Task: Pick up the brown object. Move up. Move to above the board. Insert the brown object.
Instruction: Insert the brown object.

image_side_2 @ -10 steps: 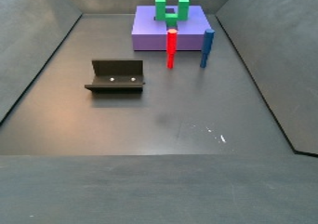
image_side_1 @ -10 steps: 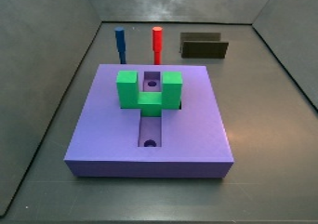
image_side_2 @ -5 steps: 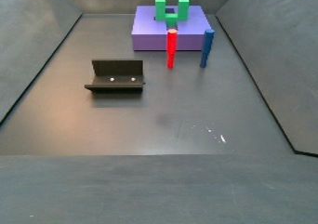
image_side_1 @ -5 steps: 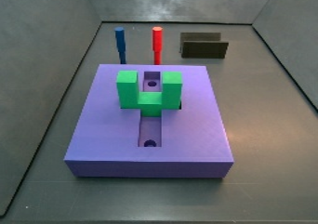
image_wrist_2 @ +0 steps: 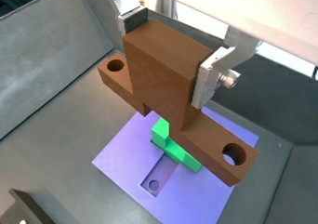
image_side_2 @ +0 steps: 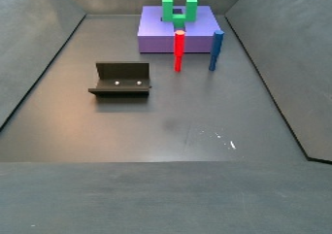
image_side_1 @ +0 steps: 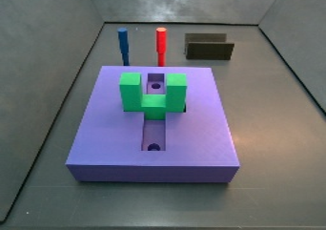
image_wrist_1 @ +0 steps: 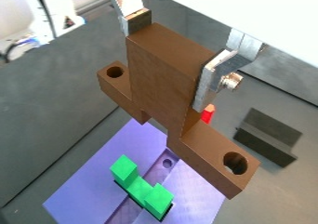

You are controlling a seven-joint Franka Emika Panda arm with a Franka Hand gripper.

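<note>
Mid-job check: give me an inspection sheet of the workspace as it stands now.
Surface: dark grey floor, bare around the pieces.
Job's things: brown object held above the board; slot still empty.
Clutter: green block on the board; red peg, blue peg upright behind it; fixture apart.
Grippers: gripper high above the board, jaws clamping the brown object; unseen in both side views.
Cables: nothing seen.
Surroundings: grey walls.
</note>
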